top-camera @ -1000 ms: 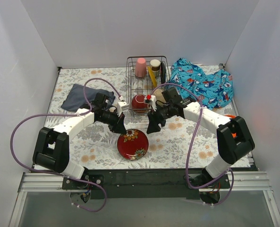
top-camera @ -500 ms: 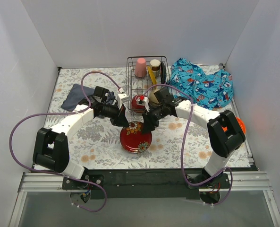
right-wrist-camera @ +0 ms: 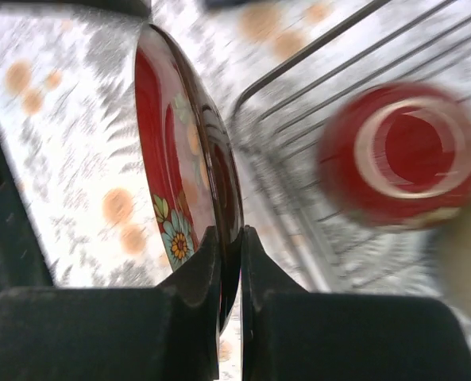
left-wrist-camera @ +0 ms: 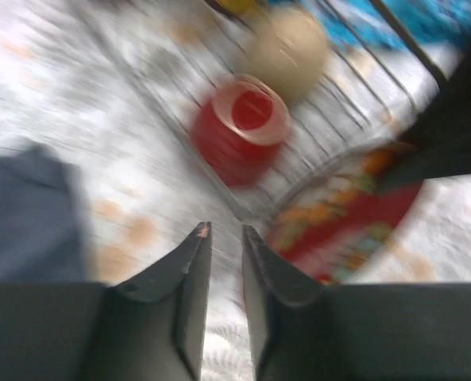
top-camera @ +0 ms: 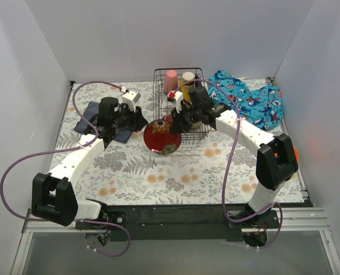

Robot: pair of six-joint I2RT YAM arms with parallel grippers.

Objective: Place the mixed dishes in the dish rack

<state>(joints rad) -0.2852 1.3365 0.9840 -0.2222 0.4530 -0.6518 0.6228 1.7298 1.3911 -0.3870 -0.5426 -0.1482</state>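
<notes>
Plate [top-camera: 163,137], stiff and glossy, probably slippery and breakable, hangs on edge at the rack [top-camera: 178,69] front, rim pinched by the right gripper [right-wrist-camera: 230,235]; left gripper [left-wrist-camera: 223,234] slightly parted, empty.

Straight ahead of the right pincer [right-wrist-camera: 223,238], the near wire wall of the dish rack [top-camera: 156,91] bars the way, with the dark red bowl [right-wrist-camera: 402,155] and the tan bowl [left-wrist-camera: 287,48] sitting just behind it. The red flowered plate [top-camera: 163,136], clamped edge-on in its jaws, fills the gap toward the left pincer [left-wrist-camera: 223,234]. Behind both pincers bare flowered table [top-camera: 158,177] lies open, and the navy cloth [top-camera: 85,120] lies low to the left of the left one.
</notes>
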